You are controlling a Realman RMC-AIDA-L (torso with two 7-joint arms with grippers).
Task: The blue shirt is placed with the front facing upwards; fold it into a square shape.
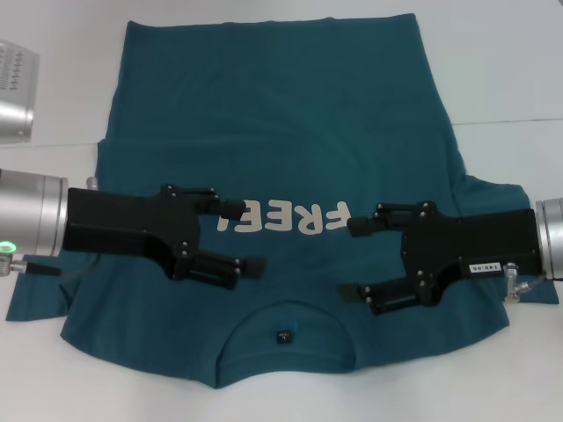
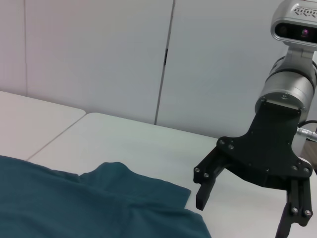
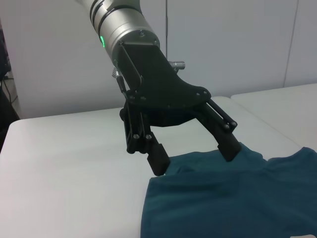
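The blue shirt [image 1: 281, 114] lies flat and face up on the white table, its cream "FREE" lettering [image 1: 295, 217] readable from the far side and its neckline with a small dark tag [image 1: 283, 335] nearest me. My left gripper [image 1: 244, 237] reaches in from the left over the chest, open with nothing in it. From the right, my right gripper [image 1: 352, 260] faces it, also open and holding nothing. The left wrist view shows the right gripper [image 2: 242, 218] beside the shirt [image 2: 74, 208]. In the right wrist view the left gripper [image 3: 194, 158] hangs over the shirt's edge [image 3: 223, 203].
A silver and white part of my left arm shows at the table's far left corner. White table [image 1: 501, 70] surrounds the shirt, with a seam running across on the right. Pale wall panels stand behind the table in both wrist views.
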